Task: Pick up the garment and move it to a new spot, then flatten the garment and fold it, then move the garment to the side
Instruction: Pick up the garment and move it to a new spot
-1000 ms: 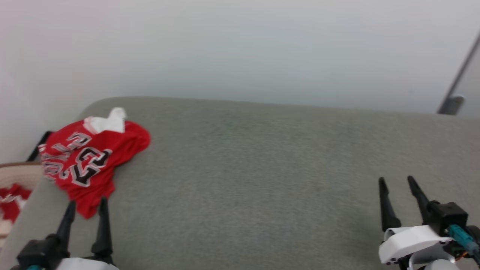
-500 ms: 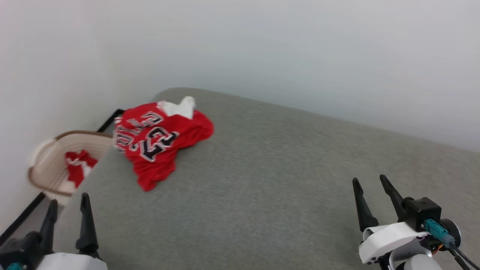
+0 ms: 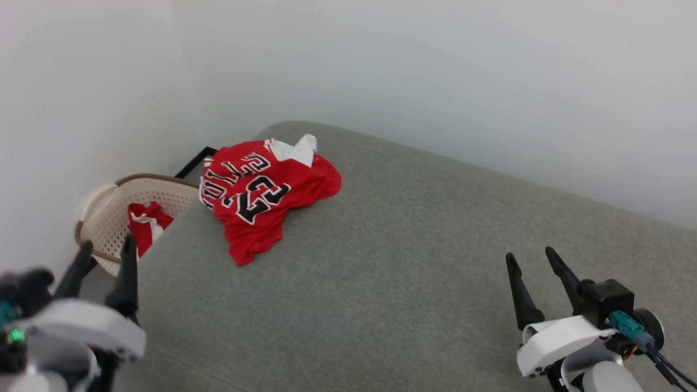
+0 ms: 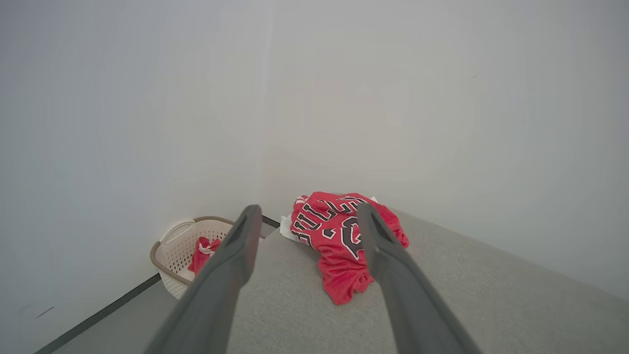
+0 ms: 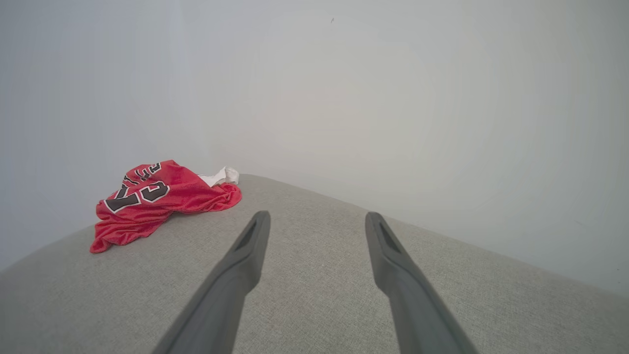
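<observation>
Seemingly clear of the garment, left gripper and right gripper agape, empty, level.

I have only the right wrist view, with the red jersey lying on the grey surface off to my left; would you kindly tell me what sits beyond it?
Observer: Past the garment, off the corner of the grey surface, a pale basket stands on the floor.
Operator: Thank you. Is there anything in it?
Observer: Yes, a crumpled red-and-white cloth lies inside.
Operator: And where is the other arm, if I may ask?
Observer: The left gripper is open and holds nothing, near the surface's left edge and short of the garment.
</observation>
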Motion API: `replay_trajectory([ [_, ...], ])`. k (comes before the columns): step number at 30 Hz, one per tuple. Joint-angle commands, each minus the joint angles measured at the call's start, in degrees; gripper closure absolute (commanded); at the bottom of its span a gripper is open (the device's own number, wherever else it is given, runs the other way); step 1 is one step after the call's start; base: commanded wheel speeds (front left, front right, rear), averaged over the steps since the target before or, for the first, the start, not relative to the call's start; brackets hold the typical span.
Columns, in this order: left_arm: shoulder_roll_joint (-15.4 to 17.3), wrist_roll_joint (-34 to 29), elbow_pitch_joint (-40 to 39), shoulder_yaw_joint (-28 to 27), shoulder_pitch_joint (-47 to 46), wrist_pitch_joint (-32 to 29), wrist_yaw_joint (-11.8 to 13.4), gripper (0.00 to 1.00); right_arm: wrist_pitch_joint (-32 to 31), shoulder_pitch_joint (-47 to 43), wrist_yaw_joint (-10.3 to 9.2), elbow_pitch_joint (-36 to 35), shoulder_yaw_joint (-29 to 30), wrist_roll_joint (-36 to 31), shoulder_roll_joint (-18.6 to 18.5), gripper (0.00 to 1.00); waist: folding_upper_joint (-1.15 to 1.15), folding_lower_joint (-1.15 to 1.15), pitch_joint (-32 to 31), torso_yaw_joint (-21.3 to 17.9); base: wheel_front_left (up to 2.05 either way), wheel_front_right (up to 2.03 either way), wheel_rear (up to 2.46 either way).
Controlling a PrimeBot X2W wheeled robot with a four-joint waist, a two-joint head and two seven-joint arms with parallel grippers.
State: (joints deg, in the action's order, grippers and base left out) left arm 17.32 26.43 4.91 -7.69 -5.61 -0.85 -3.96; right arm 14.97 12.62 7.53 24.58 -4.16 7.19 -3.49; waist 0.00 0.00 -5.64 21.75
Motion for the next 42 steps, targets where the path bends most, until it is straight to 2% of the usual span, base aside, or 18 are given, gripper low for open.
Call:
replay_trajectory([
  [1,1.01,0.95,0.49,0.14,-1.96,-1.60,-0.69,0.00,0.32,0.72,-0.07,0.02,-0.50,0.02,-0.50,0.00,0.00,0.00,1.66,-1.67,0.00,0.00,0.00],
  [8,6.22,7.73,4.01,0.69,-11.13,-11.83,-2.62,0.00,-0.56,3.80,-0.07,-1.67,-1.49,-1.14,-2.36,0.00,0.00,0.00,8.07,-6.28,0.00,0.00,0.00],
  [15,11.98,13.10,10.48,2.66,-21.21,-19.44,-3.36,0.00,-1.77,7.56,-0.08,-5.06,-2.18,-1.34,-3.78,0.00,0.00,0.00,16.46,-11.04,0.00,0.00,0.00],
  [23,15.93,14.60,21.31,6.23,-32.86,-26.32,-3.43,0.00,-2.73,9.69,-0.08,-8.40,-2.35,-2.09,-4.38,0.00,0.00,0.00,24.32,-14.68,0.00,0.00,0.00],
  [33,17.78,15.43,40.92,7.07,-43.89,-28.77,-3.28,0.00,-4.85,10.22,-0.08,-13.44,-1.79,-2.25,-5.72,0.00,0.00,0.00,30.99,-17.93,0.00,0.00,0.00],
  [42,15.20,15.40,52.64,11.12,-49.19,-27.47,-3.51,0.00,-7.89,8.85,-0.08,-19.18,-0.75,-3.32,-6.15,0.00,0.00,0.00,34.34,-16.75,0.00,0.00,0.00],
])
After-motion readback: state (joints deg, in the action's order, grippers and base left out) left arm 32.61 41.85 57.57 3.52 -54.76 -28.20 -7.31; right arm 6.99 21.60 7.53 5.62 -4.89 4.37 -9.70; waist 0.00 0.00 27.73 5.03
